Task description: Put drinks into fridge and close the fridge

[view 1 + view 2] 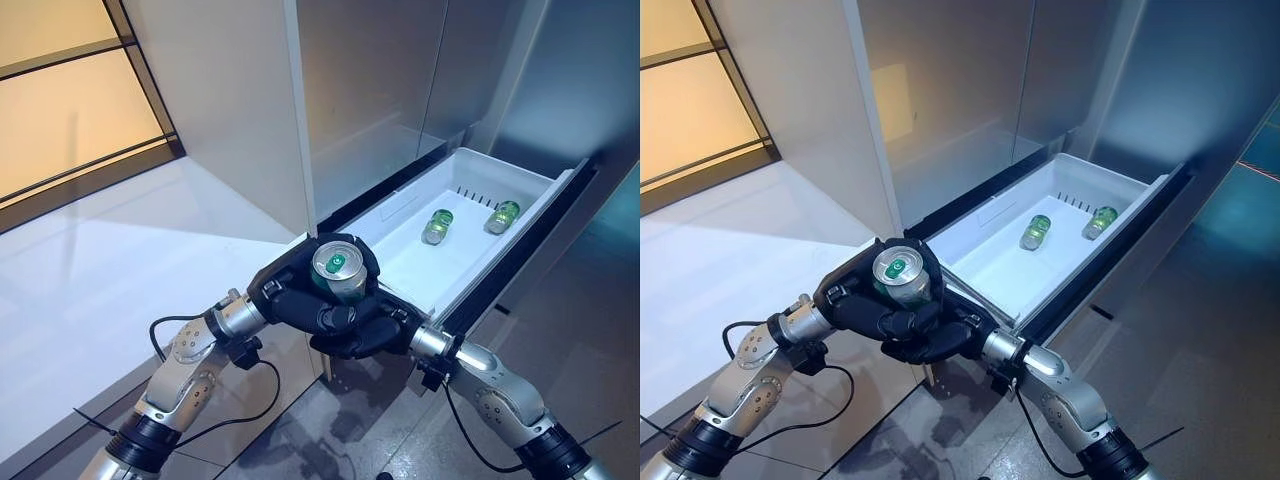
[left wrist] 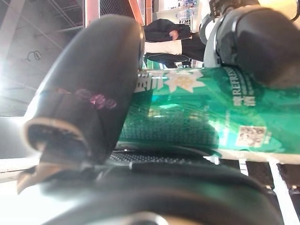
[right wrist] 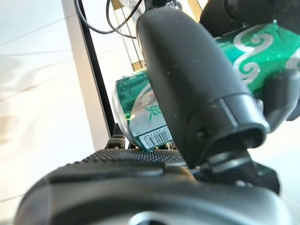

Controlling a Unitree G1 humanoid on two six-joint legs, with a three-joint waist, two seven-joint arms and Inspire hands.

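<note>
A green drink can [image 1: 338,272] stands upright between both hands, just in front of the near corner of the open white fridge drawer [image 1: 520,235]. My left hand [image 1: 285,290] wraps it from the left and my right hand [image 1: 375,335] reaches round it from the right and below, fingers open. The left wrist view shows the can's green side [image 2: 211,117] past the thumb [image 2: 89,93]. In the right wrist view the can [image 3: 140,112] lies behind the thumb [image 3: 197,84]. Two more green cans [image 1: 437,227] [image 1: 502,217] lie on their sides in the drawer.
Tall grey fridge doors [image 1: 370,90] rise behind the drawer. The drawer's dark front panel [image 1: 530,260] juts out to the right. A white surface [image 1: 120,250] spreads to the left, with amber panels [image 1: 60,90] behind it.
</note>
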